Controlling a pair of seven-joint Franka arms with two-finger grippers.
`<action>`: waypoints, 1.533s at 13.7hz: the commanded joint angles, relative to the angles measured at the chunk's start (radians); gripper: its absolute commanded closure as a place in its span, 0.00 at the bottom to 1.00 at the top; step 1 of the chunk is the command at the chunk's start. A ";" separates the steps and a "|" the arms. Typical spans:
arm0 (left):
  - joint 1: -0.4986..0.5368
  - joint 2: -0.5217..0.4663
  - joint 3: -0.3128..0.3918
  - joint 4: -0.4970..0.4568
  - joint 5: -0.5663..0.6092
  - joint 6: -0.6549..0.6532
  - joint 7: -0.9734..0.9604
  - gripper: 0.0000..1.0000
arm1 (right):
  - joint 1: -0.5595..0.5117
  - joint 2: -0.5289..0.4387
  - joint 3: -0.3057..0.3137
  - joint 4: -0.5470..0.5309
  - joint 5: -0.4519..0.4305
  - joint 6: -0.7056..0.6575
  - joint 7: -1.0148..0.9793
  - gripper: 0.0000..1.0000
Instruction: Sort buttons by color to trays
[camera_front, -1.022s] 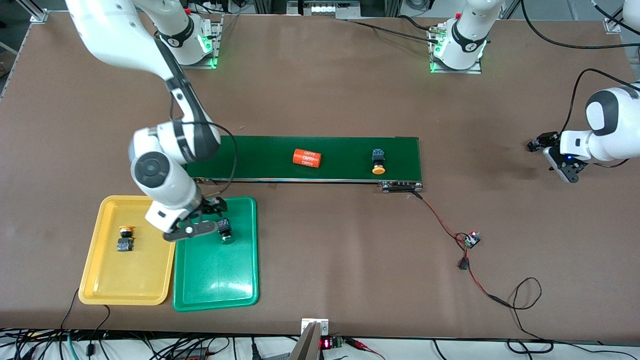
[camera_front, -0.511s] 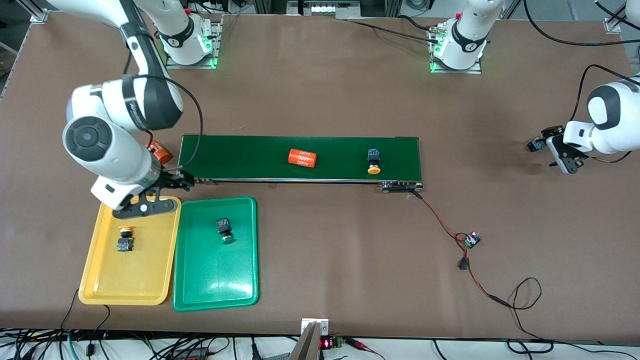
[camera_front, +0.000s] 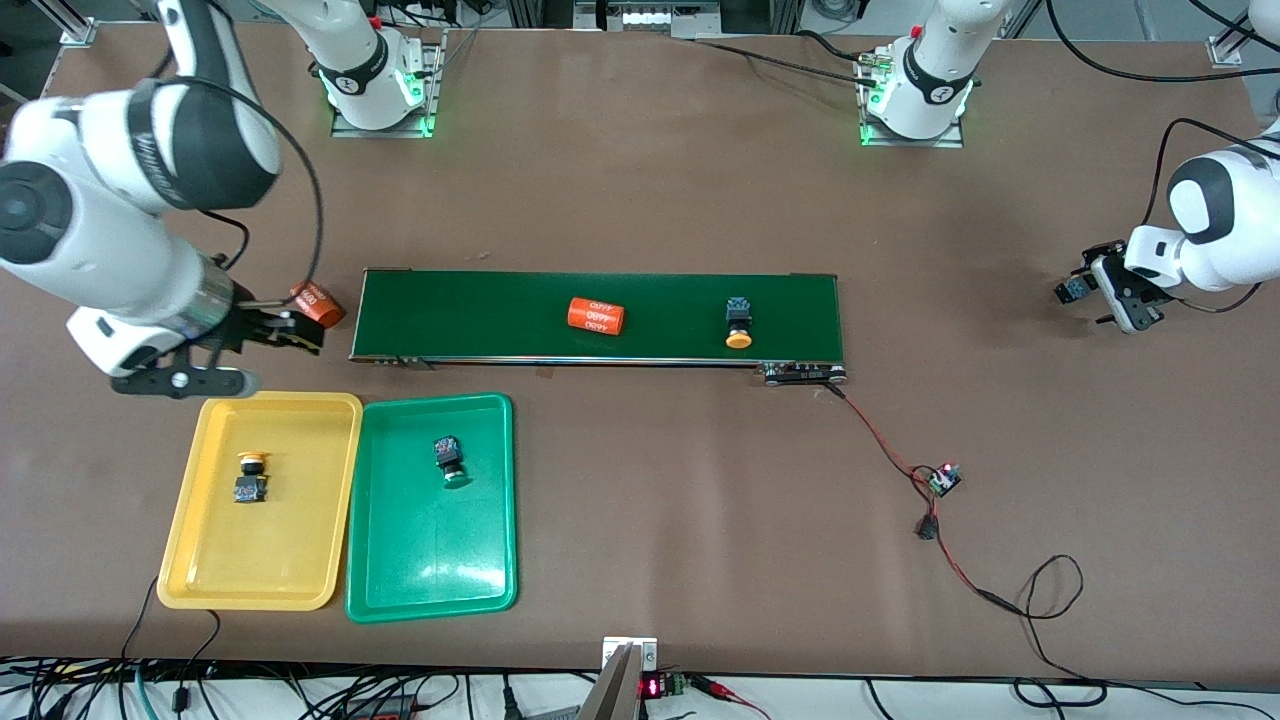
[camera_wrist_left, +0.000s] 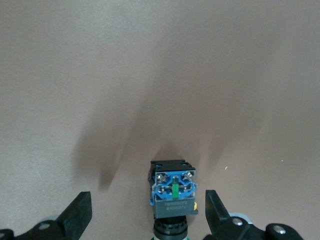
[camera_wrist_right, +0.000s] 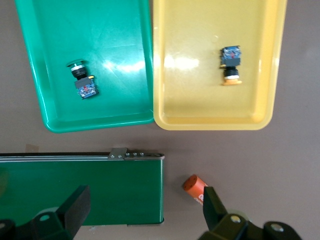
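Observation:
A yellow-capped button (camera_front: 250, 478) lies on the yellow tray (camera_front: 200, 560), and a green-capped button (camera_front: 449, 460) lies on the green tray (camera_front: 430, 580). Another yellow-capped button (camera_front: 738, 323) rides the dark-green belt (camera_front: 480, 310). My right gripper (camera_front: 185, 380) hangs open and empty over the bare table beside the belt's end, just above the yellow tray's rim. The right wrist view shows both trays, the green tray (camera_wrist_right: 60, 40) and the yellow tray (camera_wrist_right: 200, 100), below that gripper (camera_wrist_right: 144, 210). At the left arm's end, my left gripper (camera_wrist_left: 148, 215) stands open around a blue-black button (camera_wrist_left: 174, 192) on the table, touching neither finger.
An orange cylinder (camera_front: 595, 315) lies on the belt. A second orange cylinder (camera_front: 318, 302) lies on the table off the belt's end, close to my right gripper. A red-black wire (camera_front: 900, 460) with a small board trails from the belt's other end toward the front camera.
My right arm swung off the green tray toward its own end of the table, empty. The belt carried the cylinder and the button slightly the same way. The left gripper shifted a little.

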 joint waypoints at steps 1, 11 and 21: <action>0.016 -0.057 -0.017 -0.064 0.018 0.012 0.015 0.00 | -0.026 -0.059 0.009 -0.042 0.020 -0.016 0.013 0.00; 0.028 -0.045 -0.012 -0.098 0.018 0.128 0.073 0.00 | -0.043 -0.070 0.011 -0.040 0.062 -0.033 0.040 0.00; 0.051 -0.005 -0.011 -0.107 0.018 0.180 0.081 0.00 | -0.069 -0.061 0.019 -0.030 0.075 -0.059 0.005 0.00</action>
